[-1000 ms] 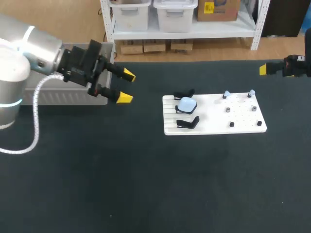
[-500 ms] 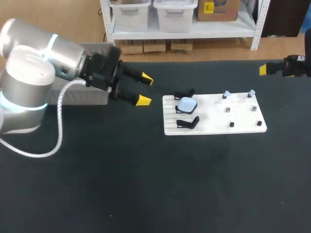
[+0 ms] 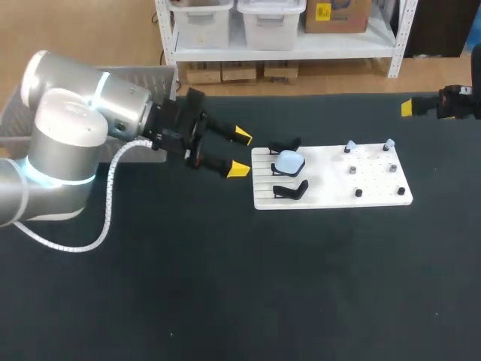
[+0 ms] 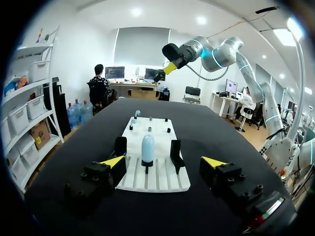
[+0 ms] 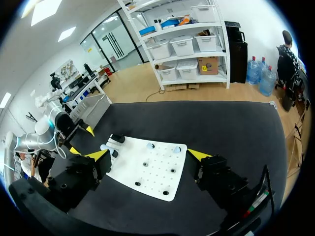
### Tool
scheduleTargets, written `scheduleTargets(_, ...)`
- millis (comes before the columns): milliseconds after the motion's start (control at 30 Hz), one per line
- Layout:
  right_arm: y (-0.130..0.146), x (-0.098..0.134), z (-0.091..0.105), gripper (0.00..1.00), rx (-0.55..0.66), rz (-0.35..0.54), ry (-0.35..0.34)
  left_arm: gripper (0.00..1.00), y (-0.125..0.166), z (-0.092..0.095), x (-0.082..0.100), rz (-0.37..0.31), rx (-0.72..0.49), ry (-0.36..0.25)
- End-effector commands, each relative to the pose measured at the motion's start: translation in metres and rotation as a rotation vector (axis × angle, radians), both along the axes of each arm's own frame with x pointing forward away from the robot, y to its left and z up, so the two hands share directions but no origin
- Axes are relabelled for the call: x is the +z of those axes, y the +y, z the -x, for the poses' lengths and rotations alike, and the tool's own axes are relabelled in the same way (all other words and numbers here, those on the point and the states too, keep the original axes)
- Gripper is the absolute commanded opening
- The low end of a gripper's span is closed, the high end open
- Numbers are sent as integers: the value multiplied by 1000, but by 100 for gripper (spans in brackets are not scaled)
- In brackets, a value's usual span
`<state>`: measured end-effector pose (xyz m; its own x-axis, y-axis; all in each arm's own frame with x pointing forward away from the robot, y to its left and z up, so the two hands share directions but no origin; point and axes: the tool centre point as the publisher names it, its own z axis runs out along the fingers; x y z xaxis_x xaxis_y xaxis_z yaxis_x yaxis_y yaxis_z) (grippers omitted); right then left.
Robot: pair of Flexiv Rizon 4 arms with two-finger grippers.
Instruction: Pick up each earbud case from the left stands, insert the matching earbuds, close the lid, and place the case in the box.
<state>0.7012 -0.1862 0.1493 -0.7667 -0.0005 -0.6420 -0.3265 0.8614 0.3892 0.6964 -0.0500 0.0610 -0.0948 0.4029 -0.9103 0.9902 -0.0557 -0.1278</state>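
Left gripper [image 3: 240, 153], wide open and empty, faces the pale blue case [image 3: 288, 161]; best to centre it squarely between both fingers before squeezing.

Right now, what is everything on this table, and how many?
table: one, black, under everything.
board: one, white, right of the middle.
case: one, pale blue, on the middle stand at the board's left end.
empty stands: two, black, either side of the case.
earbuds: two, pale blue, on pegs at the board's far edge.
bare pegs: four, dark, on the board's right half.
box: one, grey, at the table's far left.
left gripper: one, yellow-tipped, open, just left of the board.
right gripper: one, yellow-tipped, open, at the table's far right.
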Motion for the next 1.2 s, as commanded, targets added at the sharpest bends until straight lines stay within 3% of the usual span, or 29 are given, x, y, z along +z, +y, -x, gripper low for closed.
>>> scheduleTargets(33, 0, 0, 0, 100, -1, 1, 0, 99, -7, -2, -7, -4, 3, 1)
scheduleTargets(333, 0, 0, 0, 100, -1, 1, 0, 82, -22, -3, -15, -7, -8, -2)
scheduleTargets(633, 0, 0, 0, 100, -1, 1, 0, 77, -30, -13, -23, -1, -11, -1)
scheduleTargets(800, 0, 0, 0, 100, -1, 1, 0, 64, -34, -17, -24, 1, -14, -8)
scheduleTargets(1200, 0, 0, 0, 100, -1, 1, 0, 68, -51, -13, -32, 29, -51, 5)
